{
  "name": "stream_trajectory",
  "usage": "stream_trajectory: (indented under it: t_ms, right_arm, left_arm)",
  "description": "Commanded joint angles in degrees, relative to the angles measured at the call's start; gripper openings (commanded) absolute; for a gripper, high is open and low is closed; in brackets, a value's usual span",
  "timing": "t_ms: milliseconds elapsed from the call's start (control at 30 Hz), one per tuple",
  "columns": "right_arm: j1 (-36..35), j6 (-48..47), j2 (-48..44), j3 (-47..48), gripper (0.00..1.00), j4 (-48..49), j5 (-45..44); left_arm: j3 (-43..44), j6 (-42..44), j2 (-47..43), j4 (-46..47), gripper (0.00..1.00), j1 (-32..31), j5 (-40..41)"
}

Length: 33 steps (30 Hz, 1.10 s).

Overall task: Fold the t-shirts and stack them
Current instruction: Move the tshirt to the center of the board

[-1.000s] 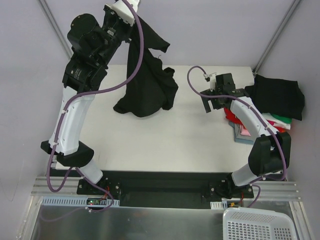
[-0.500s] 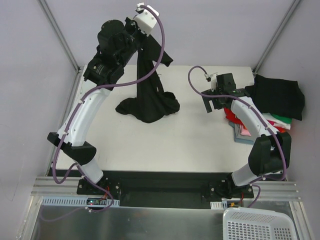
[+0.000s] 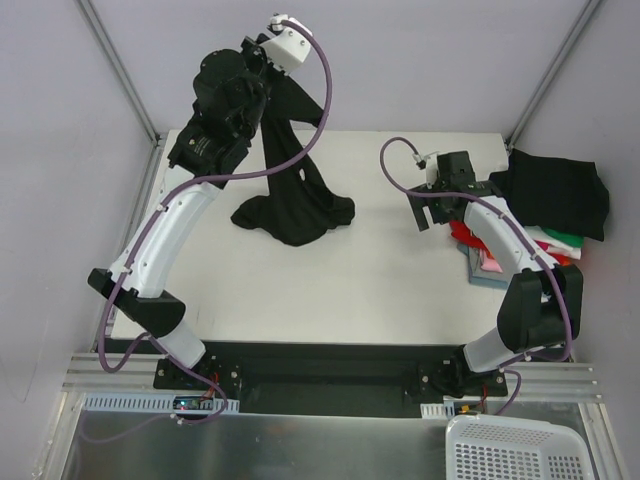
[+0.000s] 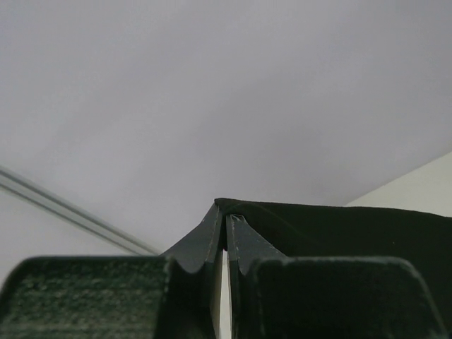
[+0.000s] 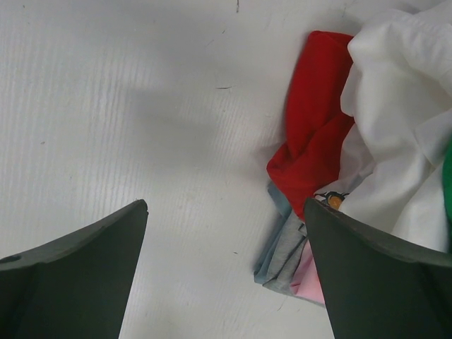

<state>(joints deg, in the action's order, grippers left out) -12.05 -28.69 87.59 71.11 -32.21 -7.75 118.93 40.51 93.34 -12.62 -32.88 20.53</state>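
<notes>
A black t-shirt (image 3: 293, 205) hangs from my left gripper (image 4: 226, 217), which is shut on a pinched edge of the cloth (image 4: 339, 226) high above the table's far left; the shirt's lower part is bunched on the table. My right gripper (image 5: 224, 205) stands open over bare table, just left of a stack of folded t-shirts (image 3: 540, 235). A black one (image 3: 555, 190) lies on top of that stack. In the right wrist view the red (image 5: 318, 134), white (image 5: 395, 106), blue-grey (image 5: 282, 251) and pink (image 5: 311, 282) shirts show beside its right finger.
The white table (image 3: 300, 290) ends at grey walls behind and to the sides, with slanted frame posts (image 3: 120, 70) at the far corners. A white perforated basket (image 3: 515, 450) sits below the table's near right edge.
My left arm has moved lower with the black t-shirt, which now hangs narrower with more cloth pooled on the table. My right gripper has shifted slightly right.
</notes>
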Motion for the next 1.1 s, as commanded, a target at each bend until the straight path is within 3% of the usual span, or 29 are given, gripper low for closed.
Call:
stream_trajectory:
  t_ms: [0, 233, 467, 600, 667, 767, 833, 967, 1067]
  right_arm:
    - [0.5, -0.4, -1.9, -1.3, 0.97, 0.0, -0.2]
    - [0.6, -0.9, -2.0, -3.1, 0.97, 1.2, -1.1]
    - [0.9, -0.8, -3.3, -2.0, 0.97, 0.3, -0.3]
    - [0.9, -0.7, -2.8, -0.4, 0.97, -0.5, -0.6]
    - [0.9, -0.5, -2.3, 0.5, 0.97, -0.9, -0.9]
    - [0.8, -0.5, -1.9, 0.0, 0.97, -1.3, -1.3]
    - [0.9, -0.6, -2.5, -1.0, 0.97, -1.2, -1.6]
    - [1.1, -0.6, -3.6, -2.8, 0.97, -0.3, -2.1]
    - [1.5, -0.4, -4.1, -3.3, 0.97, 0.6, -2.3]
  left_arm:
    - [5.7, 6.0, -3.5, 8.6, 0.0, 0.9, 6.3]
    - [-3.1, 11.2, -7.1, 11.9, 0.0, 1.4, 8.4]
    - [-11.0, 6.3, -12.0, 11.3, 0.0, 0.0, 1.5]
    - [-14.9, 3.4, -11.9, 7.7, 0.0, -4.3, -3.1]
    - [-14.4, 3.8, -9.0, 6.4, 0.0, -9.2, -1.7]
    - [-11.4, 6.5, -3.3, 6.1, 0.0, -14.6, 4.4]
    - [-4.6, 7.1, 1.5, 6.1, 0.0, -15.1, 7.9]
    - [16.8, 7.4, 9.5, 6.2, 0.0, -14.9, 10.8]
    - [26.1, 7.7, 12.8, 7.2, 0.0, -14.9, 10.3]
